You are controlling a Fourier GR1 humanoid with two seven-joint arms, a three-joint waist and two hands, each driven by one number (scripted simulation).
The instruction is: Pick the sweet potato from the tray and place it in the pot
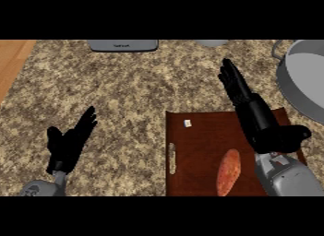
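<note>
Two black hands show above a speckled stone counter [110, 92], and neither holds anything. Left hand [67, 145] stands near the lower left, over bare counter and well apart from the tray, with its fingers straight and pointing up and its thumb out to the side; it is held in the air there. Right hand [260, 120] hangs over the far right part of the tray [198, 138]. Its fingers [232, 80] are stretched out straight and held close together, and they point away from the robot, past the tray's far edge and over the counter. Its thumb [297, 133] sticks out to the right.

On the dark red-brown tray lies the sweet potato [228, 173], an orange, long shape set lengthwise in the near middle part. It lies just left of the right grey forearm [290, 177] with a strip of tray between them, and the right hand's fingers are well beyond it. A small white bit [187, 123] sits near the tray's far left corner, and a narrow slot [171, 159] runs along the left edge.

At the right edge of the view stands the grey pot [290, 94], partly cut off, beyond the tray's far right corner; as far as its inside shows, it is bare. A flat grey thing [123, 44] sits at the far edge of the counter, and a strip of wood [4, 69] runs down the left side.
</note>
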